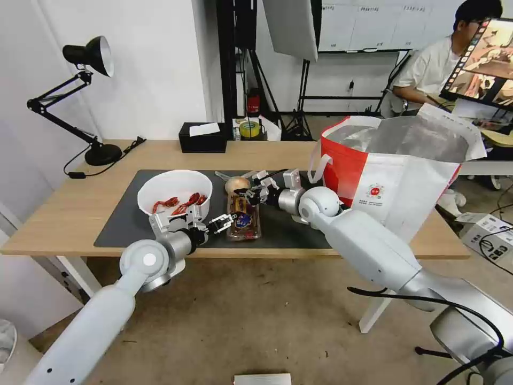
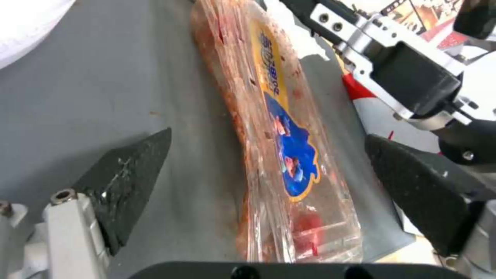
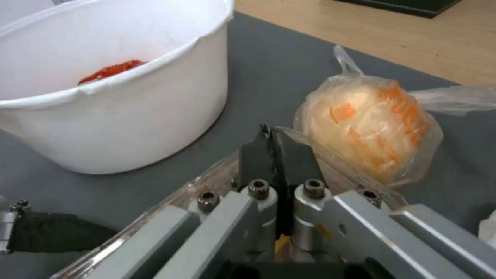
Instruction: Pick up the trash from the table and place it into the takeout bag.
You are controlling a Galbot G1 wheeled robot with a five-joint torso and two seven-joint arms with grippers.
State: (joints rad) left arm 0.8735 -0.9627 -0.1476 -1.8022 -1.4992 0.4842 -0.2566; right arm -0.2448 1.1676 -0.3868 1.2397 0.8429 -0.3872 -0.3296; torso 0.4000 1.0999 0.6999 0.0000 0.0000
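Observation:
On the table lies a clear plastic tray with a blue and yellow label, smeared red inside. My right gripper is shut over the tray's far end. My left gripper is open at the tray's near left side, and its fingers stand on either side of the tray. The tan ball in a clear bag rests just behind the tray. The white bowl with red shells stands to the left. The takeout bag stands open on the right.
A black tissue box and a roll of tape sit at the table's back edge. A black desk lamp stands at the back left. The dark mat lies under the trash. A cardboard box sits on the floor at right.

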